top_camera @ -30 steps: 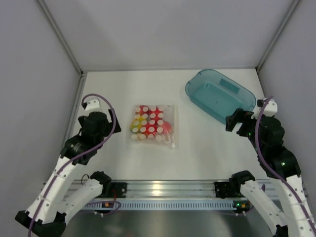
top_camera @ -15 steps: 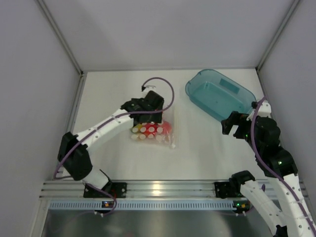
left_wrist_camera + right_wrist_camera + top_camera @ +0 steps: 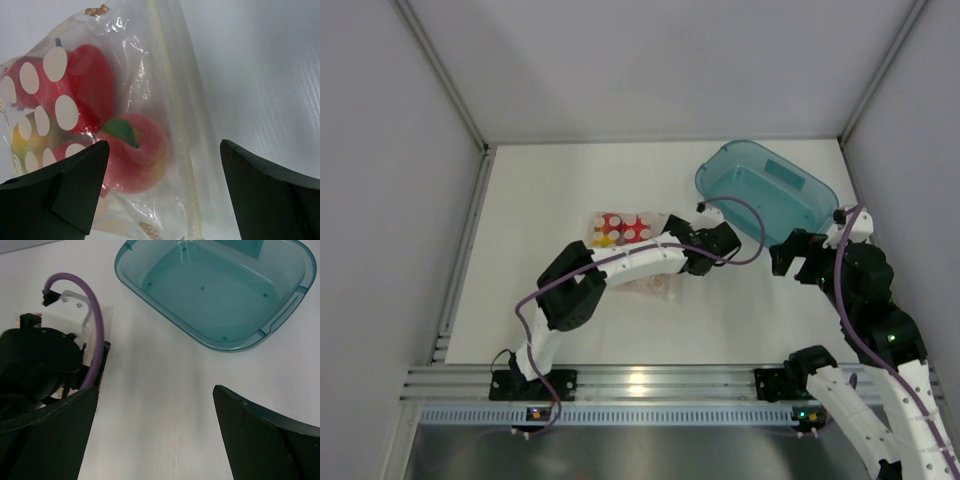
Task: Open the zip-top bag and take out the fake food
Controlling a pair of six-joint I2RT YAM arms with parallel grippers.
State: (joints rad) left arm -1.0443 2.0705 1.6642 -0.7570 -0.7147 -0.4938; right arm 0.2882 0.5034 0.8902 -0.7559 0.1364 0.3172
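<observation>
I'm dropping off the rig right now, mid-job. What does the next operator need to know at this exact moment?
Left gripper: open, holding nothing, low over the bag's edge nearest the teal tub, with the arm stretched across the bag.
Right gripper: open, holding nothing, hovering high by the tub's front edge.
Bag: lying on the table, with the fake food inside it.
Done: nothing removed; neither gripper grips the bag.
Left: grip the bag, open the zip, take the food out.

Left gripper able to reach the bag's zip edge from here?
Probably yes: the left gripper is open, and the zip edge of the zip-top bag lies between its fingers, nothing over it.
</observation>
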